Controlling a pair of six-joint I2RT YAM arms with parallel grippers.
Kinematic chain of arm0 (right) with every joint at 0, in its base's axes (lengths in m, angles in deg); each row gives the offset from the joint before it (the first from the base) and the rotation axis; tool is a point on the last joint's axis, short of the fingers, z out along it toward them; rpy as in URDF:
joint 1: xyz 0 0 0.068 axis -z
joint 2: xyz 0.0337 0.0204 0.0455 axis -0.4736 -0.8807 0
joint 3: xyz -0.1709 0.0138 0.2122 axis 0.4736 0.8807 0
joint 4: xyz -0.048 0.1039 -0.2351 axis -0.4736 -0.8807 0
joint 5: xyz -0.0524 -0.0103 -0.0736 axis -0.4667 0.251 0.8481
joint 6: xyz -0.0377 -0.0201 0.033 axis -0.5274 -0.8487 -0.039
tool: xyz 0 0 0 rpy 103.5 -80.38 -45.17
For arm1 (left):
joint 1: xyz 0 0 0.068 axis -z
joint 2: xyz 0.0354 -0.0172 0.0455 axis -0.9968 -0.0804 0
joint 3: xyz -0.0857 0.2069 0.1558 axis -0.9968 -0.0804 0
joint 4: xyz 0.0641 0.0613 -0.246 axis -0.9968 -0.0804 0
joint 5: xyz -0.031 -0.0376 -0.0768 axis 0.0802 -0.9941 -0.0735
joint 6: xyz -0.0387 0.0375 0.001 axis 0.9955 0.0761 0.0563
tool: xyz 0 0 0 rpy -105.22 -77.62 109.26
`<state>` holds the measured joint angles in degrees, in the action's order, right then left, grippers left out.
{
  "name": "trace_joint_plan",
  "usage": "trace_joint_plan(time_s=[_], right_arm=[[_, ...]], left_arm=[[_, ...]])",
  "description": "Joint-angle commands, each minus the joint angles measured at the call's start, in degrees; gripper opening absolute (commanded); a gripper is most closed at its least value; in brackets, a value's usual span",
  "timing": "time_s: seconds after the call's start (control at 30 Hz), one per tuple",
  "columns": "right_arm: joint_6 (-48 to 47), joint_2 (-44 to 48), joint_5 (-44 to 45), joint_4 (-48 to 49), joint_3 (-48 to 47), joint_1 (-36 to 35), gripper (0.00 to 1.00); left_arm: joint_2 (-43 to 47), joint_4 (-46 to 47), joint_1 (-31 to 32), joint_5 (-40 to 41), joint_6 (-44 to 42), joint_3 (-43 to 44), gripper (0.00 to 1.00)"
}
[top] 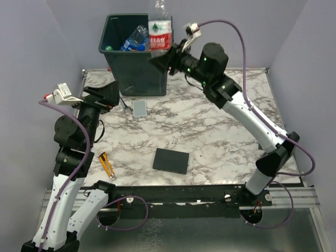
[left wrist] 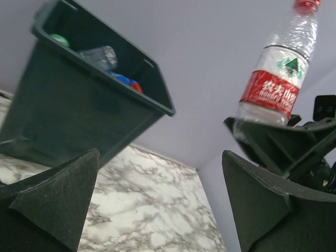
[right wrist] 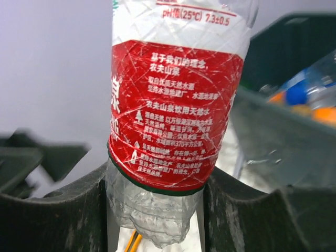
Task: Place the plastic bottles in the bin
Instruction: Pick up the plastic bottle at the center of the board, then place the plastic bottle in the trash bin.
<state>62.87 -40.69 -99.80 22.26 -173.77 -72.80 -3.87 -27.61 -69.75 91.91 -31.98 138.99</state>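
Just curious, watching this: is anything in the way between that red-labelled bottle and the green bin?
Nothing visible is. The right gripper holds the red-labelled bottle upright by the bin's right rim; the bin's top is open, and the bottles inside lie below the rim.

Overhead view, close wrist views, bottle (top: 160,34) shared

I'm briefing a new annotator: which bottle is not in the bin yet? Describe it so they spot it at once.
Find the dark green bin at the far edge of the table. By its right rim the right arm's fingers clamp one upright clear bottle. It wears a red label; the bottles inside show blue.
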Motion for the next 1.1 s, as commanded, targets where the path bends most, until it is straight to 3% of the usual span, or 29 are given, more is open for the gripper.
trace_joint_plan(time_s=[0.0,0.23,0.37,0.47,0.67,0.8,1.07], right_arm=[[5.23,-12.38,-2.54,-9.67,-15.34,6.88,0.35],[18.12,-33.29,-11.66,-10.71,-42.97,11.95,0.36],[27.59,-37.81,-14.11,-2.77,-43.29,12.99,0.38],[31.82,-40.35,-15.3,0.19,-43.35,12.98,0.45],[33.49,-41.43,-14.56,2.13,-44.23,13.0,0.8],[34.79,-41.4,-14.46,2.71,-44.5,13.32,0.93],[35.28,-37.98,-17.04,2.77,-42.4,13.68,0.99]], left_arm=[[1.32,-7.08,1.25,13.09,-4.12,-1.36,0.99],[3.17,-7.21,2.72,13.02,-2.28,-8.5,0.99],[3.55,-7.18,3.65,14.25,-2.88,-10.25,0.99],[3.77,-7.29,4.4,15.9,-4.28,-10.59,0.99],[3.86,-7.6,5.29,17.77,-5.72,-10.57,0.99],[3.83,-7.62,5.41,17.47,-4.93,-10.93,0.99],[4.04,-7.54,5.37,16.47,-4.1,-11.81,0.99]])
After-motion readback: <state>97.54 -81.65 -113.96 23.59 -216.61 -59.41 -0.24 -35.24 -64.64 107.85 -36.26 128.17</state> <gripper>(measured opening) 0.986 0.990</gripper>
